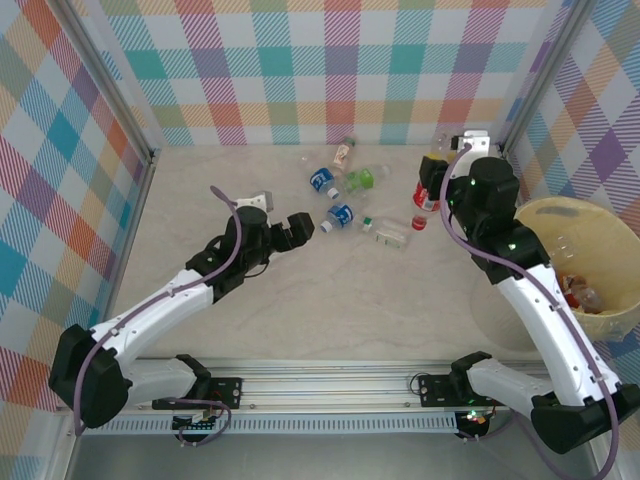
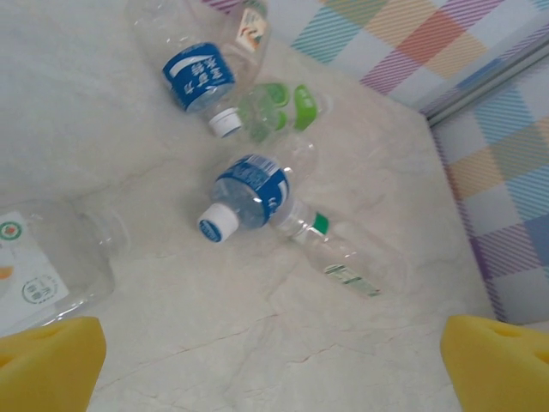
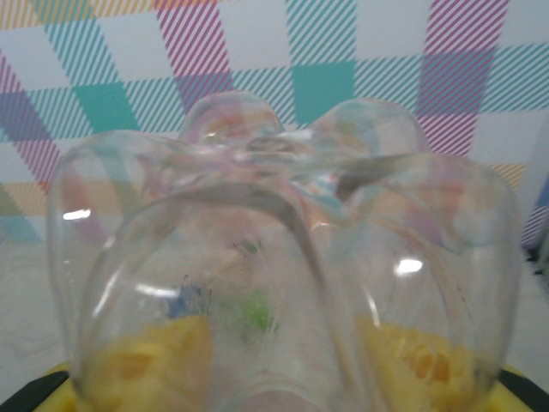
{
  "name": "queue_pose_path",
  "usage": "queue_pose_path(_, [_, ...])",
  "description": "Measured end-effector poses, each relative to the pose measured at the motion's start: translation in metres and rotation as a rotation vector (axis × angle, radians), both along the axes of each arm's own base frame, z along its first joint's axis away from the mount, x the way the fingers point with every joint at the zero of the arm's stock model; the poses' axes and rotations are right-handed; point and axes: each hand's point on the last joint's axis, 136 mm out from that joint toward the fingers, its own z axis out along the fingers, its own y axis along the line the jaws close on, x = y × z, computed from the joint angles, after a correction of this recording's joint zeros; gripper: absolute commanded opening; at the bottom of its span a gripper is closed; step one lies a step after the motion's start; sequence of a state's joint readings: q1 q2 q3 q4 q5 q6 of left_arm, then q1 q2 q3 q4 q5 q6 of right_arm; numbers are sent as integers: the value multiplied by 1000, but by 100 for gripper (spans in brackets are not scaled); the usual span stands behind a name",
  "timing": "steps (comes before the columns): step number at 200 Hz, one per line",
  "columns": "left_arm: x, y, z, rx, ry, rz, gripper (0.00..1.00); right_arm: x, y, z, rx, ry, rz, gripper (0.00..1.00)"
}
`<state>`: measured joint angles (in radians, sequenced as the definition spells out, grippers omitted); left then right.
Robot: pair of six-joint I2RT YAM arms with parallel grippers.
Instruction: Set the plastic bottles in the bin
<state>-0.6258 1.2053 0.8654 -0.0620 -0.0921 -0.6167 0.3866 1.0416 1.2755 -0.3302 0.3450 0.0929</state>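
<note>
1. Left gripper (image 1: 300, 228): over the middle of the table (image 1: 330, 310), jaws spread wide with nothing between them. Its yellow pads (image 2: 47, 365) sit at the 2 lower corners of the left wrist view.

2. Right gripper (image 3: 279, 378): near the far right corner of the table, jaws narrow and clamped on the red-label bottle (image 1: 427, 197). The bottle's clear, lobed base sits close in front of the right wrist camera, and its red cap points toward the near edge.

3. Bin (image 1: 590, 240): pale yellow and round, at the right edge of the table beside the right arm. Binned bottles (image 1: 580, 293) lie at its bottom; their count cannot be told.

4. Loose bottles, 5, lying on their sides toward the far edge, between the 2 grippers:
- brown-label bottle (image 1: 345, 152), nearest the far edge
- far blue-label bottle (image 1: 322, 181), with the green bottle (image 1: 365, 179) just beside it
- near blue-label bottle (image 1: 340, 215), white cap, nearest the left gripper
- green-cap clear bottle (image 1: 385, 232), touching the near blue-label bottle

5. White-label bottle (image 2: 43, 270): clear, lying just beyond the left pad in the left wrist view.
</note>
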Motion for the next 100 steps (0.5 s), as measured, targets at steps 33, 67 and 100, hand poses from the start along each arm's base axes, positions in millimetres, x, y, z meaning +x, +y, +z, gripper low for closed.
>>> queue_pose_path(33, [1,2,-14,31,33,10,100,-6,-22,23,-76,-57,-89,37])
queue_pose_path(67, [3,4,-13,37,29,23,100,-15,-50,46,-152,-110,-211,37])
queue_pose_path(100, [4,4,-15,39,32,31,100,-31,-92,71,-213,-139,-375,38])
